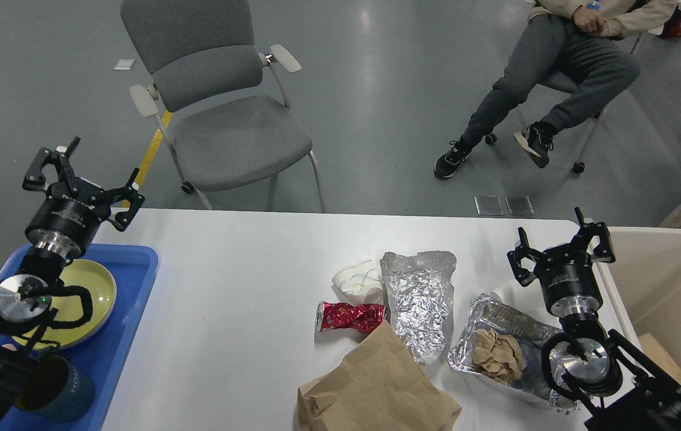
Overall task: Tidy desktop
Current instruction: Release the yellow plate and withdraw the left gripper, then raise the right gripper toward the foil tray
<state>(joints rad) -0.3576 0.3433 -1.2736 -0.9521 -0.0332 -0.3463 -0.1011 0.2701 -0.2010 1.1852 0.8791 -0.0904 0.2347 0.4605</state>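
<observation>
The large white rectangular desktop (pixel 227 311) with rounded corners fills the lower middle of the head view, its far edge running below a grey upholstered chair (pixel 221 114) on the floor beyond.

At the desk's left edge sits a blue plastic tray (pixel 119 335), holding a yellow-green round plate (pixel 98 293) and, nearer the front edge, a dark teal cup (pixel 56 389) lying on its side.

The left gripper (pixel 86 173) hangs above the far left corner of the desk, over the tray's far end; its fingers are spread wide and hold nothing.

Litter is grouped on the right half of the desk: a crumpled white paper wad (pixel 357 281), a crushed red drinks can (pixel 349 317) just in front of it, a crumpled sheet of silver foil (pixel 421 299) touching both, a brown paper bag (pixel 376 389) at the front edge overlapping the can, and a silver foil tray (pixel 490 317) containing a crumpled beige napkin (pixel 499 356).

The right gripper (pixel 562 245) hangs near the desk's right edge, above the foil tray's far end; its fingers are spread and empty.

A beige plastic bin (pixel 669 281) stands just beside the desk's right edge, with brown cardboard (pixel 669 359) inside.

A seated person (pixel 568 60) in grey trousers is well beyond the far right corner
</observation>
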